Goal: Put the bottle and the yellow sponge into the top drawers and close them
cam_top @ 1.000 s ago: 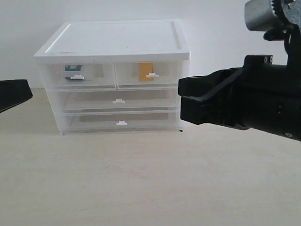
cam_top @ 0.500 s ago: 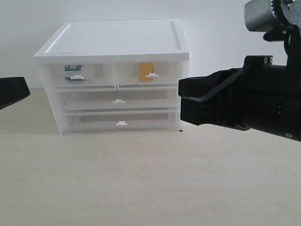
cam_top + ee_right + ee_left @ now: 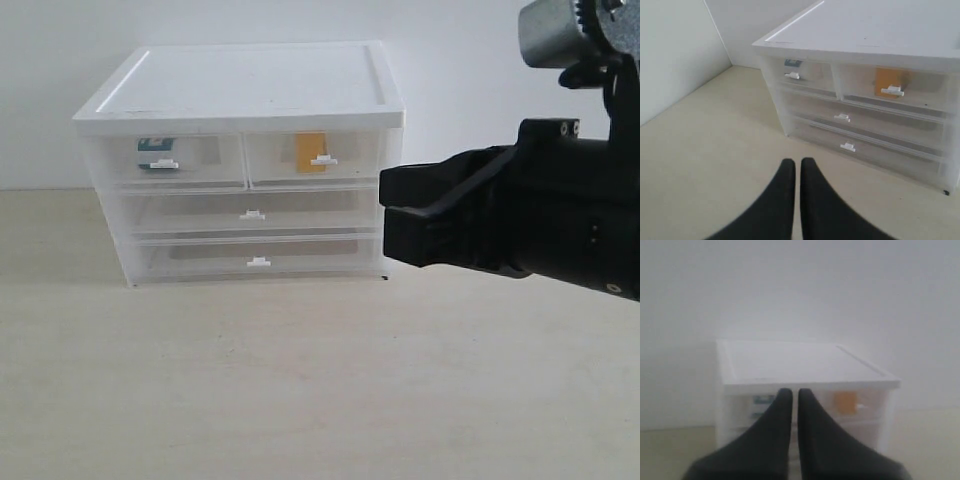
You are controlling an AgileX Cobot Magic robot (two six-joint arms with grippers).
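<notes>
The white-topped drawer unit (image 3: 240, 85) stands at the back of the table. Both top drawers are pushed in: the left one (image 3: 165, 160) and the right one (image 3: 315, 157). Through the translucent front of the left one shows the bottle's teal label (image 3: 155, 148) (image 3: 792, 63) (image 3: 762, 399). The yellow sponge (image 3: 311, 150) (image 3: 888, 80) (image 3: 844, 401) shows inside the right one. My right gripper (image 3: 383, 203) (image 3: 798, 162) hangs shut and empty in front of the unit's right side. My left gripper (image 3: 791, 392) is shut and empty, facing the unit from a distance; it is out of the exterior view.
Two full-width drawers (image 3: 250, 213) (image 3: 258, 260) sit shut below the top pair. The beige tabletop (image 3: 250, 380) stretches in front of the unit, with a white wall (image 3: 470, 60) behind. The right arm's black body (image 3: 560, 215) fills the right side of the exterior view.
The left gripper has drawn back leftward and left the exterior view. The right arm and the drawers have not moved.
</notes>
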